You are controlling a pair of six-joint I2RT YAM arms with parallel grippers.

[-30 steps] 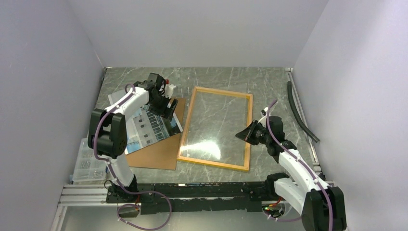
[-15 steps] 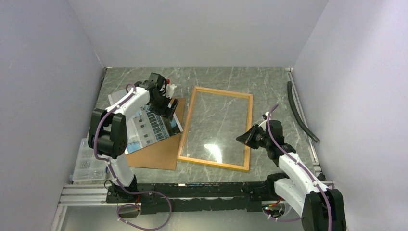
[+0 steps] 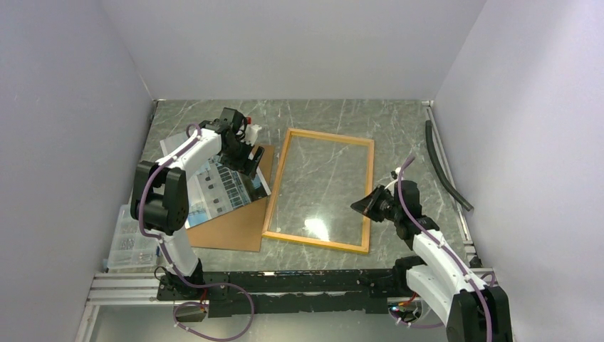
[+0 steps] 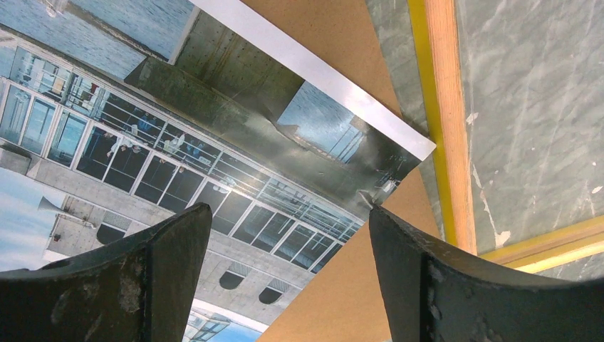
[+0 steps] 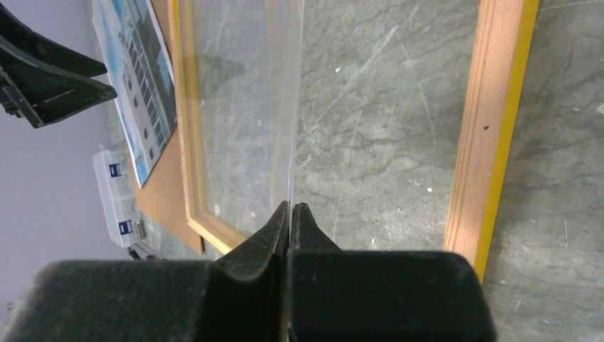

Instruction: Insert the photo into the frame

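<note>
Beneath the spread left pincer [image 4: 288,214] lies the photo [image 4: 142,142]; right pincer [image 5: 290,208] clamps the pane [image 5: 242,107].

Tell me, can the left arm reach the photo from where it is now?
Probably yes. The left gripper is open right over the photo, near its corner on the brown board, with nothing in between. The right gripper, shut on the clear pane, is off to the side.

Lighting: bright, even, overhead; shadows soft.
One white glare patch on the pane [image 3: 322,187] by the near rail of the frame [image 3: 317,243]; photo [image 4: 178,142], left of the frame, shows grey sheen; fingers [image 5: 370,299] blur in right wrist view.
</note>
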